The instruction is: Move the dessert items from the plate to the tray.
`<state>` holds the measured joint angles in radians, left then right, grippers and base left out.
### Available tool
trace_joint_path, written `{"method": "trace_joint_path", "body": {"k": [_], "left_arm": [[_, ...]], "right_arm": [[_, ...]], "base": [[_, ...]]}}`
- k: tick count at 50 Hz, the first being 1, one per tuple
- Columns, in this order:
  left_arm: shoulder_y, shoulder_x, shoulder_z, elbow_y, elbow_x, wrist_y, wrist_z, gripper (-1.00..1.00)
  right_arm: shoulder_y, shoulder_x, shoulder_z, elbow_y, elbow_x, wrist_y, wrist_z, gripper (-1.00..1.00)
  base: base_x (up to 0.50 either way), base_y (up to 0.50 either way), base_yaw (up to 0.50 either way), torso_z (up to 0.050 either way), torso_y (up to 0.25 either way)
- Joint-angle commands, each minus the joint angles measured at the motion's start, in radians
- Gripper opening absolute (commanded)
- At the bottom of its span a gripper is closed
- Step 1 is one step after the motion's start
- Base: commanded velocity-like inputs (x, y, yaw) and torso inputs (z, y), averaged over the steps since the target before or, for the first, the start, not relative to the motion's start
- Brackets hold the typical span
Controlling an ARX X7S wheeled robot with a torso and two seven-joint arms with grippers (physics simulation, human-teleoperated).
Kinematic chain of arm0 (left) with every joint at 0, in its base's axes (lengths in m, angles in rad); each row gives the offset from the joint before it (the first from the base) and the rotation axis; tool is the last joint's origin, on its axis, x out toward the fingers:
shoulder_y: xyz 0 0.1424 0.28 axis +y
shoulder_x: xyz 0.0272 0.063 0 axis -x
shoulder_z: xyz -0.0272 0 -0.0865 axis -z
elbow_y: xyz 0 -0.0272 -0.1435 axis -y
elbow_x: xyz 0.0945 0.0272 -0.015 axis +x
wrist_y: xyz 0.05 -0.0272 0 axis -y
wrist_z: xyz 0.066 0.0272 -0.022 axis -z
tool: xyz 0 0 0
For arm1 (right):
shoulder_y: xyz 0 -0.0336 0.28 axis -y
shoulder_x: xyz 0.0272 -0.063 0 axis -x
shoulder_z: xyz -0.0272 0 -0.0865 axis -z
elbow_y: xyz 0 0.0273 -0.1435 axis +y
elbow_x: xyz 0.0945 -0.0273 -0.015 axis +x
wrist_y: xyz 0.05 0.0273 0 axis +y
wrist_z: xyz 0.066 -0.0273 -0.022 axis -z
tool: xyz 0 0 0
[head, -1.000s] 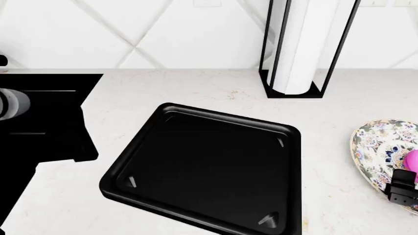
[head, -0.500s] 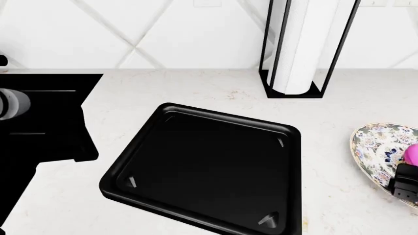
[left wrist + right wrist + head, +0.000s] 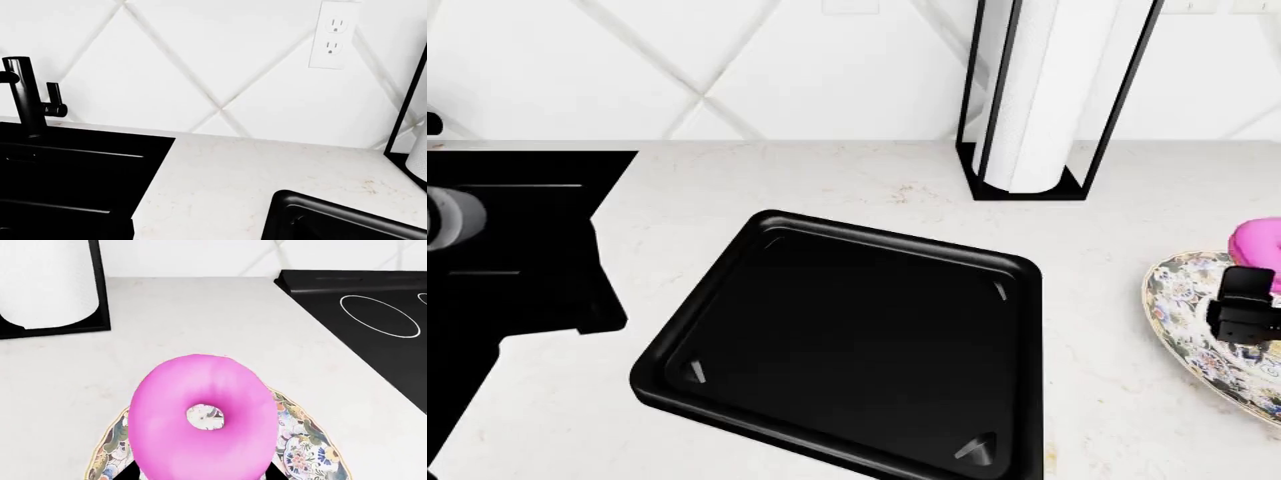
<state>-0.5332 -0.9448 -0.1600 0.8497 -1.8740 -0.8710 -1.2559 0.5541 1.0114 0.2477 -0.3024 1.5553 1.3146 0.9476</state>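
Note:
A pink-glazed ring donut [image 3: 203, 415] is held between the black fingers [image 3: 131, 472] of my right gripper [image 3: 203, 476], which is shut on its near side. It hangs above the floral plate [image 3: 303, 452]. In the head view the donut [image 3: 1257, 240] and right gripper [image 3: 1244, 300] sit at the far right edge, over the plate [image 3: 1181, 320]. The glossy black tray [image 3: 827, 350] lies mid-counter with nothing in it, well left of the plate. One tray corner [image 3: 333, 220] shows in the left wrist view. My left gripper's jaws show at the left edge of the head view.
A paper towel roll in a black holder [image 3: 1041, 100] stands behind the tray and plate. A black sink [image 3: 507, 240] with a black faucet [image 3: 23, 95] is to the left. A black cooktop [image 3: 373, 320] lies beyond the plate. A wall outlet [image 3: 331, 35] is on the tiled backsplash.
My right gripper has risen from the plate with the donut in it, moving up in the head view. The tray has not moved.

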Motion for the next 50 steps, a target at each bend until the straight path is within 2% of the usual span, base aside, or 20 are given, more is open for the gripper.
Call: {"method": "trace_joint_path", "body": {"k": [1,6,17,34,50], "left_arm": [[0.026,-0.002,-0.02,0.005,0.007,0.004,0.012,1.0],[0.032,-0.004,-0.025,0.006,0.005,0.006,0.013,1.0],[0.034,-0.006,-0.026,0.009,0.004,0.01,0.012,1.0],[0.034,-0.012,-0.024,0.013,-0.003,0.016,0.003,1.0],[0.05,-0.015,-0.035,0.018,0.0,0.021,0.006,1.0]], "right_arm": [[0.35,-0.02,-0.226,0.043,0.155,0.102,0.082,-1.0],[0.441,-0.055,-0.303,0.056,0.205,0.127,0.111,-1.0],[0.514,-0.108,-0.382,0.05,0.246,0.133,0.114,-1.0],[0.571,-0.149,-0.474,-0.011,0.395,0.109,0.156,-1.0],[0.583,-0.181,-0.528,-0.071,0.453,0.085,0.16,-1.0]], "base": [[0.0,0.0,0.0,0.0,0.0],[0.0,0.0,0.0,0.0,0.0],[0.0,0.0,0.0,0.0,0.0],[0.0,0.0,0.0,0.0,0.0],[0.0,0.0,0.0,0.0,0.0]]}}
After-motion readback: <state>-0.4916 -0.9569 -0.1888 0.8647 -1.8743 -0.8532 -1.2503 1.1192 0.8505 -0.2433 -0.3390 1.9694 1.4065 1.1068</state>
